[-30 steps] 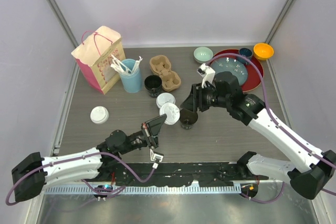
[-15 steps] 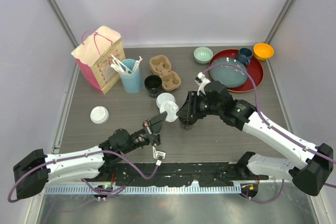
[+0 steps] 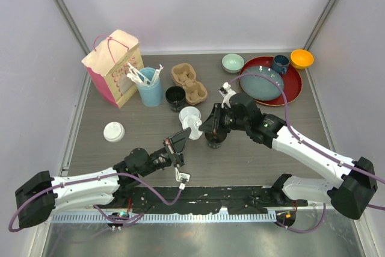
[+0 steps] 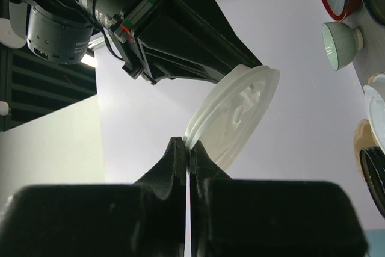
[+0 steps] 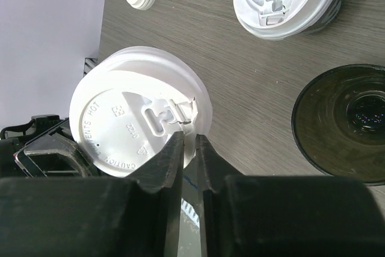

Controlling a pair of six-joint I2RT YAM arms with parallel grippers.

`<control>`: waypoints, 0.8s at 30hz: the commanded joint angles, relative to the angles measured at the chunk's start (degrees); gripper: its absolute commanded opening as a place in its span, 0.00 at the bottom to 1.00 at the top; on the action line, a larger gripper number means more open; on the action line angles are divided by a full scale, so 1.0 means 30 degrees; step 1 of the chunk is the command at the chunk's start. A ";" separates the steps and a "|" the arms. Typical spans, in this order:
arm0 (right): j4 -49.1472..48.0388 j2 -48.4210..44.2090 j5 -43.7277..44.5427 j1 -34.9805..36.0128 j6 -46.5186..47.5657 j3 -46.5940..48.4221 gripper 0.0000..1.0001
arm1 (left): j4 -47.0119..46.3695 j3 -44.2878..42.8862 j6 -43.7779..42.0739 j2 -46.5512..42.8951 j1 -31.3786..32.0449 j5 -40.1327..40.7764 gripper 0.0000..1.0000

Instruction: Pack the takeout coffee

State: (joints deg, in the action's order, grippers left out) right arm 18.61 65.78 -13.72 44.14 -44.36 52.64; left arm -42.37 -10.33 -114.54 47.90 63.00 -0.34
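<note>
Fingers of both arms pinch 1 round, ribbed white plastic lid (image 5: 139,126) by opposite edges.

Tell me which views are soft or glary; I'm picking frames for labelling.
Top external: evenly lit and sharp, faint sheen on the table. Left wrist: near fingers blurred, white lid washed out against bright wall. Right wrist: lid and wood grain crisp, fingers soft.

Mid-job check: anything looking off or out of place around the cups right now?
Yes. One white lid is held tilted in the air by the left gripper, and the right gripper jaws pinch its rim too, beside the sip tab, which looks jagged. The black cup beside it stands uncovered.
</note>
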 commanded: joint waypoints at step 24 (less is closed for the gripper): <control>0.4103 0.0248 0.3165 -0.1937 0.5905 0.2894 0.01 | 0.2986 -0.0218 -0.5155 -0.1522 0.0181 0.5117 0.86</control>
State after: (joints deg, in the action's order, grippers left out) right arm 24.64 65.93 -7.05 41.28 -34.54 54.02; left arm -37.06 -10.07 -114.50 44.71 63.37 8.95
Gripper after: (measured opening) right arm 0.034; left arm 0.834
